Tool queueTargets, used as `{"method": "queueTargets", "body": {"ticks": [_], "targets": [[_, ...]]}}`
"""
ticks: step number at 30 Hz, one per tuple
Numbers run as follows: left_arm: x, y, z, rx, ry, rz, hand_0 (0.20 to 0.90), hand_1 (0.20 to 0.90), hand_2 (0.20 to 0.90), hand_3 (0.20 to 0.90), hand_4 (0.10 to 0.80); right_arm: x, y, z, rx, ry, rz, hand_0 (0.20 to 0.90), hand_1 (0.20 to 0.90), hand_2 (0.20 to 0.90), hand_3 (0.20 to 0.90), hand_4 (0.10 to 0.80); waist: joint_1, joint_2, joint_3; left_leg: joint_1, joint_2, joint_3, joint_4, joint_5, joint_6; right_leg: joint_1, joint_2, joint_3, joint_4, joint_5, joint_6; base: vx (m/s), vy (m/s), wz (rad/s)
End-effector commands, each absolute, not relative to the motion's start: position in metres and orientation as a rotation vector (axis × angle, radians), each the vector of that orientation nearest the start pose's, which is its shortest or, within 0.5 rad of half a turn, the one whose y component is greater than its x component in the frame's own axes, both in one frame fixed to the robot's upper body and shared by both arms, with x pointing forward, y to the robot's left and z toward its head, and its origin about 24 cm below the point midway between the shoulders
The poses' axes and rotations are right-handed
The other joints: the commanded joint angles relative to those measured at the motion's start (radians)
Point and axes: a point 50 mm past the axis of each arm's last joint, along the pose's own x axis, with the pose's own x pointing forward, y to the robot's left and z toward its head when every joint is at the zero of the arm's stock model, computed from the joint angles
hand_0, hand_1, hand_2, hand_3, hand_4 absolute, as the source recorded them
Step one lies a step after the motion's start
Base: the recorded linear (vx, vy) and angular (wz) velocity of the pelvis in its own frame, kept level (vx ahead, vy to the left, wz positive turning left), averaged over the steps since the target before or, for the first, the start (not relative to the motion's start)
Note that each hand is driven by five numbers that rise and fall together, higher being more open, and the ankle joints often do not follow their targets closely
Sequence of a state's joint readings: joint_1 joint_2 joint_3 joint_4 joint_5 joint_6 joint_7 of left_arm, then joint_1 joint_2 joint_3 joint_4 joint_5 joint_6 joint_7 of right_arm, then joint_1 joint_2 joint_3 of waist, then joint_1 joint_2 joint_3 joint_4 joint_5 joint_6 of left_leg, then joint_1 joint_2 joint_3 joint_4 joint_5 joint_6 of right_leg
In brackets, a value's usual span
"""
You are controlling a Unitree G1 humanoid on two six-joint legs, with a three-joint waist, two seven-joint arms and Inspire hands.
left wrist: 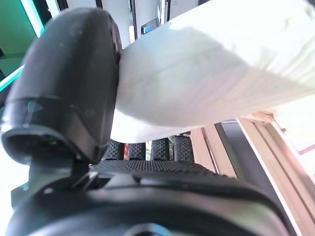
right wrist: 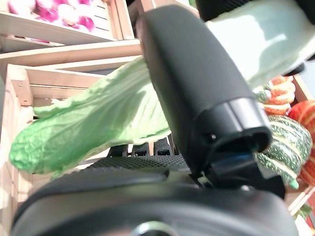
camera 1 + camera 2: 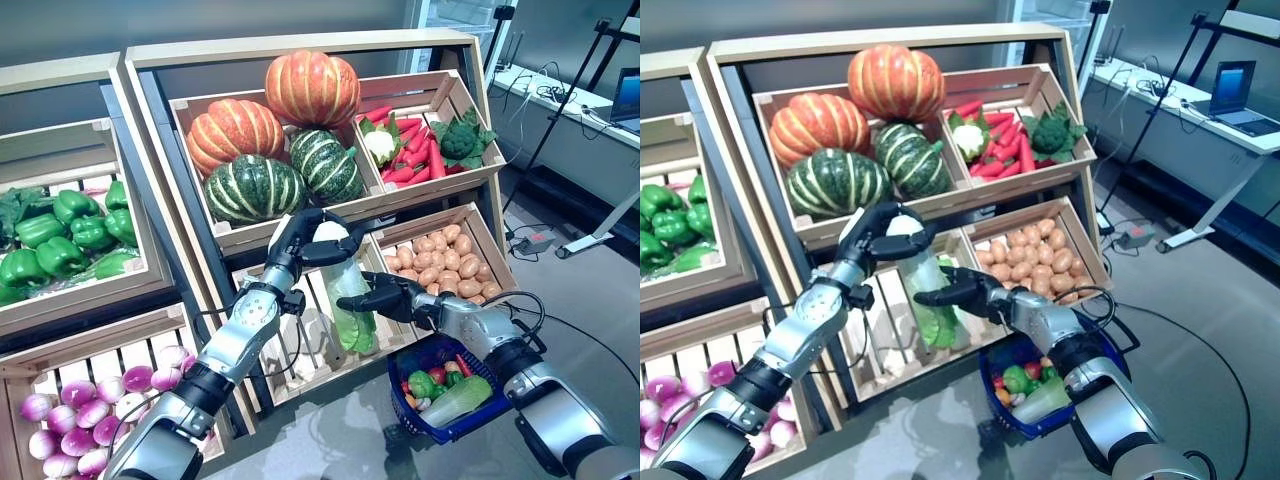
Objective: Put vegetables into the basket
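- Left hand (image 3: pixel 300 240) has its fingers curled round the white stem end of the napa cabbage (image 3: pixel 345 290). The left wrist view confirms it: thumb on one side, fingers under the pale base.
- Cabbage hangs upright, leafy green end down, in front of the lower middle crate (image 3: pixel 300 350), clear of the slats.
- Right hand (image 3: pixel 395 297) is at the cabbage's mid-body. In the right wrist view the thumb lies over the leaves with fingers behind, so it looks like a hand about to close. I read it as open, not yet a hold.
- Basket (image 3: pixel 440 385) is the blue one, below and to the robot's right of the cabbage, near the right forearm. It already holds a green pepper, something red and another pale leafy vegetable.
- Step in hand, as I judge it: a two-handed carry or handover toward the basket.
- To do it well:
  - Keep the firm grip on the stem; the leaves are soft and will crush or slip.
  - Don't release the left hand until the right has real purchase on the solid stalk.
  - Swing to the right and down, leaf end first, and lay it lengthwise over the contents.
  - Watch the potato crate (image 3: pixel 450 262) edge and the basket rim on the way.
- Risk: cabbage is longer than the free basket space, so it may tip out if dropped upright.
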State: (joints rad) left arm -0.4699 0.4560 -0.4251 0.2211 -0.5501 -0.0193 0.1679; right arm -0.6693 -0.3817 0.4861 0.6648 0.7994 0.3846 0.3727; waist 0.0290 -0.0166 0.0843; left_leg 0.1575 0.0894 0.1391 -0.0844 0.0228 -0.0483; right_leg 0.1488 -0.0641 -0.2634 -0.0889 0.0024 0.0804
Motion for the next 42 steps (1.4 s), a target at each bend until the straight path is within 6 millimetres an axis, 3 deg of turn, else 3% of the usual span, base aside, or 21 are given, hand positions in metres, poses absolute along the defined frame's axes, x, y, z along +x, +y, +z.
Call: {"method": "queueTargets", "body": {"ticks": [1, 15, 16, 17, 24, 30, 36, 42], "targets": [[0.314, 0.057, 0.182, -0.313, -0.411, -0.581, 0.3, 0.3, 0.3, 0.3, 0.4, 0.362, -0.091, 0.072, 0.326, 0.395, 0.627, 0.3, 0.3, 0.3, 0.3, 0.4, 0.018, -0.033, -0.092, -0.042, -0.033, -0.019, -0.003, -0.018, 0.022, 0.0, -0.027, -0.001, 0.002, 0.028, -0.019, 0.0, 0.0, 0.0], [0.315, 0.06, 0.175, -0.289, -0.38, -0.579, 0.3, 0.3, 0.3, 0.3, 0.4, 0.363, -0.103, 0.074, 0.287, 0.346, 0.567, 0.3, 0.3, 0.3, 0.3, 0.4, 0.008, -0.03, -0.092, -0.036, -0.032, -0.01, -0.003, -0.021, 0.022, -0.002, -0.026, 0.005, 0.002, 0.032, -0.018, 0.0, 0.0, 0.0], [0.315, 0.061, 0.175, -0.282, -0.383, -0.57, 0.472, 0.472, 0.472, 0.472, 0.515, 0.363, -0.106, 0.074, 0.272, 0.341, 0.559, 0.3, 0.3, 0.3, 0.3, 0.4, 0.007, -0.029, -0.091, -0.036, -0.032, -0.009, -0.003, -0.02, 0.022, -0.002, -0.026, 0.006, 0.002, 0.032, -0.018, 0.0, 0.0, 0.0], [0.315, 0.061, 0.174, -0.281, -0.377, -0.569, 0.9, 0.9, 0.9, 0.9, 0.8, 0.363, -0.107, 0.074, 0.258, 0.337, 0.553, 0.3, 0.3, 0.3, 0.3, 0.4, 0.007, -0.029, -0.091, -0.036, -0.032, -0.008, -0.003, -0.021, 0.021, -0.002, -0.026, 0.006, 0.002, 0.032, -0.018, 0.0, 0.0, 0.0], [0.317, 0.073, 0.166, -0.148, -0.383, -0.517, 0.9, 0.9, 0.9, 0.9, 0.8, 0.36, -0.138, 0.067, 0.218, 0.311, 0.424, 0.3, 0.3, 0.3, 0.3, 0.4, -0.004, -0.027, -0.087, -0.035, -0.029, 0.004, -0.003, -0.022, 0.021, -0.006, -0.023, 0.016, 0.002, 0.033, -0.015, -0.01, 0.001, 0.0], [0.318, 0.113, 0.15, -0.068, -0.339, -0.406, 0.9, 0.9, 0.9, 0.9, 0.8, 0.338, -0.196, 0.045, 0.243, 0.293, 0.211, 0.3, 0.3, 0.3, 0.3, 0.4, -0.016, -0.024, -0.08, -0.032, -0.023, 0.019, -0.003, -0.022, 0.019, -0.008, -0.022, 0.017, 0.002, 0.035, -0.011, -0.005, -0.002, 0.0], [0.315, 0.148, 0.132, -0.043, -0.286, -0.293, 0.9, 0.9, 0.9, 0.9, 0.8, 0.317, -0.243, 0.036, 0.247, 0.254, 0.026, 0.3, 0.3, 0.3, 0.3, 0.4, -0.025, -0.021, -0.069, -0.03, -0.015, 0.035, -0.003, -0.019, 0.015, -0.012, -0.018, 0.023, 0.002, 0.038, -0.01, -0.02, -0.003, -0.03], [0.315, 0.165, 0.123, -0.008, -0.264, -0.206, 0.9, 0.9, 0.9, 0.9, 0.8, 0.303, -0.275, 0.028, 0.237, 0.249, -0.111, 0.3, 0.3, 0.3, 0.3, 0.4, -0.032, -0.021, -0.062, -0.03, -0.011, 0.043, -0.003, -0.019, 0.013, -0.013, -0.014, 0.028, 0.002, 0.038, -0.011, -0.003, 0.0, -0.01]]}}
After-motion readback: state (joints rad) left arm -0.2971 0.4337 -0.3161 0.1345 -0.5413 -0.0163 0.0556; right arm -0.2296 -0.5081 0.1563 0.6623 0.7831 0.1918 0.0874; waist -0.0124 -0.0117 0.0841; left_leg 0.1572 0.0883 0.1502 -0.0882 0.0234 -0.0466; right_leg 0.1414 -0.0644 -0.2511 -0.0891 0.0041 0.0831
